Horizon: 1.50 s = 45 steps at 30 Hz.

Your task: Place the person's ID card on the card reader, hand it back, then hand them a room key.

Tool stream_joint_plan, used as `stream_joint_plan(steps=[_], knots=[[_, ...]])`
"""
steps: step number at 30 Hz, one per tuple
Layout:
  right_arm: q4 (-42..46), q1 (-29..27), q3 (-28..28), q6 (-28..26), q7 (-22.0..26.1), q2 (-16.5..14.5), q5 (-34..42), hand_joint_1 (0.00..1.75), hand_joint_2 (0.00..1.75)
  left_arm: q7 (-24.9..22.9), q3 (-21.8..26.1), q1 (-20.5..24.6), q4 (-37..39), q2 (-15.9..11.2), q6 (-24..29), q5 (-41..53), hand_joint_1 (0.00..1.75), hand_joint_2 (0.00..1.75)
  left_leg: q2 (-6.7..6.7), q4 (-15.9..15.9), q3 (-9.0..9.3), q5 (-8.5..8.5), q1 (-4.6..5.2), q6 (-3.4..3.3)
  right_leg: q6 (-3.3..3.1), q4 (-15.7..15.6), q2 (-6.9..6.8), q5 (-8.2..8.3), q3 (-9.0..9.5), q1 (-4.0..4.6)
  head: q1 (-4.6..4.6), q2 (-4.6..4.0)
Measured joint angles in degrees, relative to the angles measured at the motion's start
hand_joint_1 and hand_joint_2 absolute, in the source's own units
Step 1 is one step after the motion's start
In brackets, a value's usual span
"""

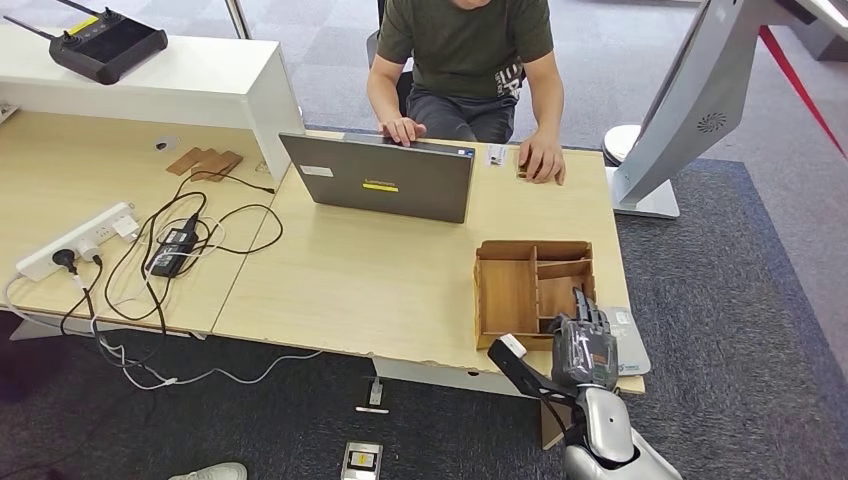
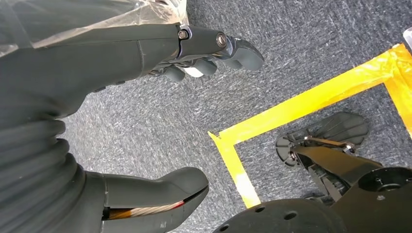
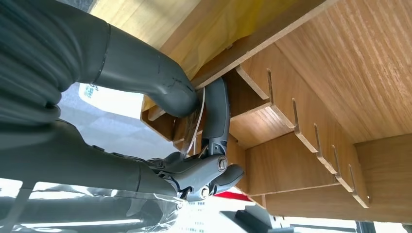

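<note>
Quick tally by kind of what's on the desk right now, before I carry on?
Laptop: 1
Wooden organiser: 1
Power strip: 1
Power adapter: 1
Small wooden holder: 1
Remote controller on the white shelf: 1
Card by the person's hand: 1
Card reader: 1
Total: 8
The right hand is at the organiser.

Organizer tray (image 1: 507,292): bare matt wood. Desk (image 1: 350,270): pale wood-grain laminate. Laptop (image 1: 385,180) lid: smooth matt grey. Carpet (image 1: 740,330): rough grey pile.
</note>
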<state>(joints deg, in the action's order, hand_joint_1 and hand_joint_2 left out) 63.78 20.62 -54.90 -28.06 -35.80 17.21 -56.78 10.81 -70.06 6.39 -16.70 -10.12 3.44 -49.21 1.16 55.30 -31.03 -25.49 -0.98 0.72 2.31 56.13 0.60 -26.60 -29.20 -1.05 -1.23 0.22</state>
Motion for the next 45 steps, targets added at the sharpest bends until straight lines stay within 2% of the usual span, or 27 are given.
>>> stream_joint_plan(steps=[9, 16, 20, 25, 31, 39, 45], knots=[[3.1, -1.2, 0.4, -7.7, -2.3, 0.8, -10.1, 1.75, 1.75, 0.4, -0.2, -0.4, 0.0, 0.0, 0.3, -1.0, 0.00, 1.75, 0.00, 0.0, -0.04, -0.01, 0.00, 0.00, 0.00, 0.0, 0.00, -0.01, -0.06, 0.00, -0.02, 0.00], [11.3, -3.5, 3.3, -8.7, -3.6, 2.4, -19.6, 1.75, 1.75, 0.7, -0.6, -0.5, 0.0, 0.0, 0.8, -1.8, 0.00, 1.75, 0.00, 0.0, -0.06, -0.01, 0.00, 0.00, 0.00, 0.0, 0.00, -0.02, -0.06, 0.00, -0.01, 0.00], [15.9, -4.2, 4.4, -8.4, -3.1, 2.6, -21.5, 1.75, 1.75, 0.8, -0.8, -0.5, -0.1, 0.0, 0.8, -2.0, 0.00, 1.75, 0.00, 0.0, -0.06, -0.01, 0.00, 0.00, 0.00, 0.0, 0.00, -0.02, -0.06, 0.00, -0.01, 0.00], [19.2, -3.2, 4.6, -7.9, 0.7, 1.6, -15.5, 1.75, 1.75, 1.0, -1.3, -0.3, -0.3, 0.1, 0.8, -1.7, 0.00, 1.75, 0.00, 0.0, -0.07, 0.00, 0.00, 0.00, 0.00, 0.0, 0.00, -0.01, -0.04, 0.01, -0.02, 0.00], [18.2, 1.8, 3.4, -5.5, 6.7, -2.3, -7.1, 1.75, 1.75, 0.1, -2.0, 0.9, -0.5, 0.3, 0.1, -0.4, 0.00, 1.75, 0.00, 0.0, -0.07, 0.01, -0.03, 0.01, -0.01, 0.1, 0.00, 0.00, -0.05, 0.03, -0.01, 0.00], [12.3, 7.7, 0.9, -2.1, 8.4, -8.5, -3.1, 1.75, 1.75, -1.5, -2.9, 2.9, -0.8, 0.8, -1.2, 1.4, 0.00, 1.75, 0.00, 0.0, -0.10, 0.02, -0.08, 0.03, -0.01, 0.1, 0.00, -0.01, -0.06, 0.08, -0.01, 0.00], [8.8, 8.8, 0.0, -2.2, 8.4, -11.1, -3.0, 1.75, 1.75, -2.0, -3.3, 3.5, -0.8, 1.0, -1.7, 1.9, 0.00, 1.75, 0.01, 0.0, -0.13, 0.01, -0.08, 0.03, -0.02, 0.0, 0.00, -0.01, -0.09, 0.08, -0.01, 0.00]])
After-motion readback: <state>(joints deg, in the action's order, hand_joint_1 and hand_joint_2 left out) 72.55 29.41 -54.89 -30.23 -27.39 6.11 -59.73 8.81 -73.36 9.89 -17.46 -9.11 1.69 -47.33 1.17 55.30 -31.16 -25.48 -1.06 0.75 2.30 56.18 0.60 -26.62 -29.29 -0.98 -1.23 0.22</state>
